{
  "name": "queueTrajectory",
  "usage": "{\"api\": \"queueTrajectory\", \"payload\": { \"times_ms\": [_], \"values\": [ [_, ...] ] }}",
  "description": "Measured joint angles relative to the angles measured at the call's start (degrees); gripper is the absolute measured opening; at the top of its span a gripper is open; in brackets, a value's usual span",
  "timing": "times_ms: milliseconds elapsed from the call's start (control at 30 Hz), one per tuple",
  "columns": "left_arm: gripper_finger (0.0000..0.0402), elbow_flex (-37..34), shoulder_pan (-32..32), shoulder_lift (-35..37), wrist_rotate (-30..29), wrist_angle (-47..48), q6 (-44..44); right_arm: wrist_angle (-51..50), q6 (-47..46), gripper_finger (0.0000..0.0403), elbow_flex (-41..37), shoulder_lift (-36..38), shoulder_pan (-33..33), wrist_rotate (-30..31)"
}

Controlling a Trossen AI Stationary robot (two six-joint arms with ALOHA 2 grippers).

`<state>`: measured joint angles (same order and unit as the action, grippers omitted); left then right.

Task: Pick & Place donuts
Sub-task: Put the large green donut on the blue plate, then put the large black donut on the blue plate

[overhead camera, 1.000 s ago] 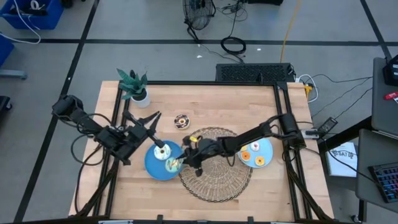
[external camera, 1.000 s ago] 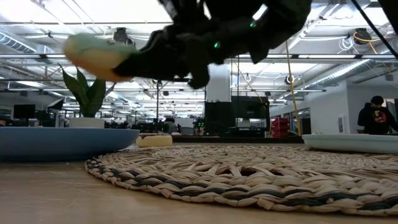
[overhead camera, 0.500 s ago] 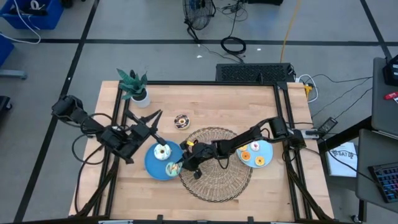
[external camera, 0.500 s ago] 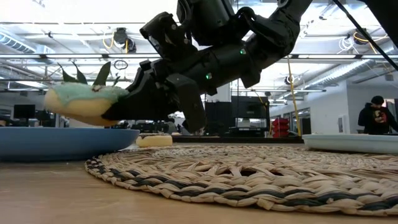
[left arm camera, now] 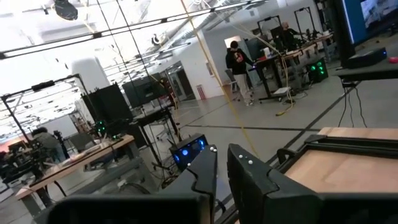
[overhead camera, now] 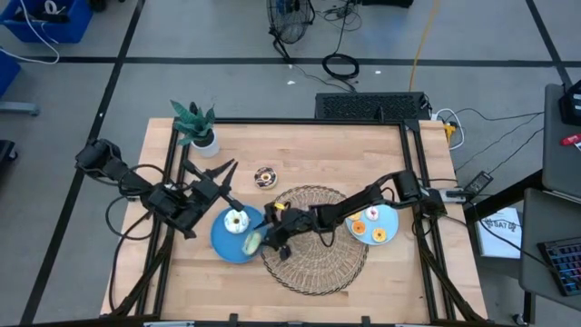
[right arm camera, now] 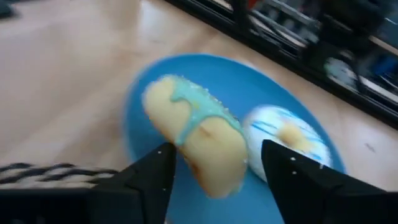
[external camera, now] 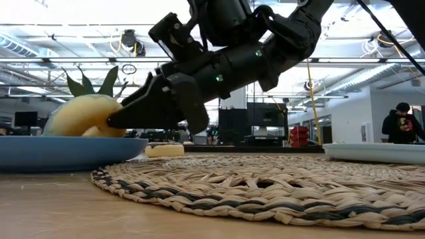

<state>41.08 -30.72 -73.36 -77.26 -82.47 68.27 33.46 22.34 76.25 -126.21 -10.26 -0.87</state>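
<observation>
Fingers of my right tool stand apart, one on each side of a green-iced donut that stands tipped on its edge on the left blue plate; I cannot tell whether they touch it. My right arm reaches low and long from the right edge of the tabletop, across the woven wicker mat, with the wrist bent down so the tool sits at the plate's rim. From table height the dark fingertips taper to a wedge right against the pale dough.

My left tool is pinched narrow and holds nothing; that arm comes in from the left frame edge and hovers behind the same plate, its fingers pointing out past the tabletop into the room.

Beside the green-iced ring, touching or nearly so, a white-iced donut lies flat on that plate, glossy with faint blue streaks and a yellowish centre. A chocolate-brown donut sits alone on the bare wood behind the mat. The right blue plate carries several small rings in orange and yellow tones. The mat is coarse, braided in pale and dark coils; the plates are smooth and round; the tabletop is light grained wood
</observation>
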Motion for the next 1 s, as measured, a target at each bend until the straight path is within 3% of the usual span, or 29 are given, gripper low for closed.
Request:
{"api": "queueTrajectory", "payload": {
  "times_ms": [167, 500, 633, 800, 1000],
  "values": [
    [0.0031, 0.0, 0.0, 0.0, -0.8, 0.0, 0.0, -5.5, -0.9, 0.0251, 0.0, 3.7, 0.0, 6.8],
    [0.0008, 0.0, 0.0, 0.0, -0.8, 1.4, 0.0, -20.6, -6.8, 0.0250, 0.0, 9.6, 0.0, 7.2],
    [0.0004, 0.0, 0.0, 0.0, -0.8, 2.2, -0.3, -21.3, -6.3, 0.0248, 0.0, 9.7, 0.1, 11.6],
    [0.0026, 0.0, 0.0, 0.0, -1.0, 2.6, -3.1, -23.2, -4.1, 0.0247, 0.4, 10.8, 2.7, 12.7],
    [0.0060, 0.0, 0.0, 0.0, -2.9, 2.6, -4.3, -26.1, -7.1, 0.0260, 4.6, 11.6, 10.1, 11.9]
  ]
}}
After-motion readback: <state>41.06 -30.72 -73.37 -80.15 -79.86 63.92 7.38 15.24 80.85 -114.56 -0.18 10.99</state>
